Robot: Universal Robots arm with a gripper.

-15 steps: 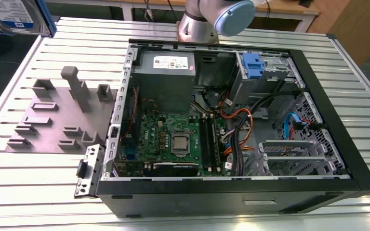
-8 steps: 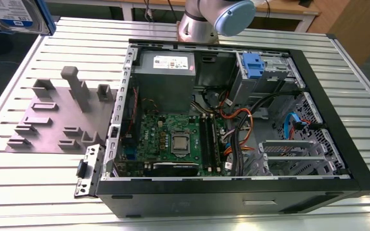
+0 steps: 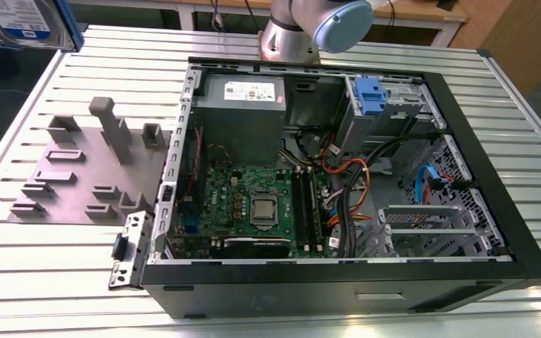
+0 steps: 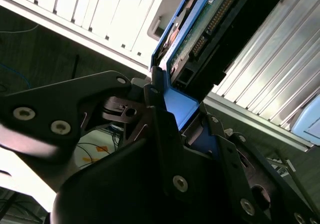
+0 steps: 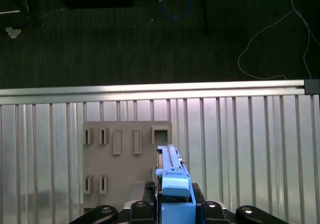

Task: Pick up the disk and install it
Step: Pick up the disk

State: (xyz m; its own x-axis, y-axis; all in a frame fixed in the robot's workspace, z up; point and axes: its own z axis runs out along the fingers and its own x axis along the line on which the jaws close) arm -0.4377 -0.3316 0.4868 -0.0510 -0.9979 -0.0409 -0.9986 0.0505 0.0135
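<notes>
exterior view: one disk (image 3: 25, 21), silver metal with a white-and-blue label and blue plastic rails, hangs in the air over the far corner of the tabletop (image 3: 54, 282) at the exterior view's left. its label face is toward the camera and the frame edge cuts part of it. one open black computer case (image 3: 346, 289) lies on the ribbed metal tabletop. inside are one grey boxy power supply (image 3: 242, 105) and one green motherboard (image 3: 251, 204). one grey moulded fixture plate (image 3: 73, 176) with upright posts lies just beside the case.

second wrist view: the black pincer (image 4: 172, 109) is clamped narrow on the blue rail end of the disk (image 4: 200, 29). the disk's green circuit underside and a pin connector show.

first wrist view: one disk (image 5: 170, 164) is seen edge-on and thin, its long axis running straight out from the pincer (image 5: 175, 209). past it lie the fixture plate (image 5: 125, 149) with rectangular pockets, the slatted tabletop (image 5: 250, 149), and a dark floor (image 5: 100, 34) with loose cables (image 5: 270, 39).
</notes>
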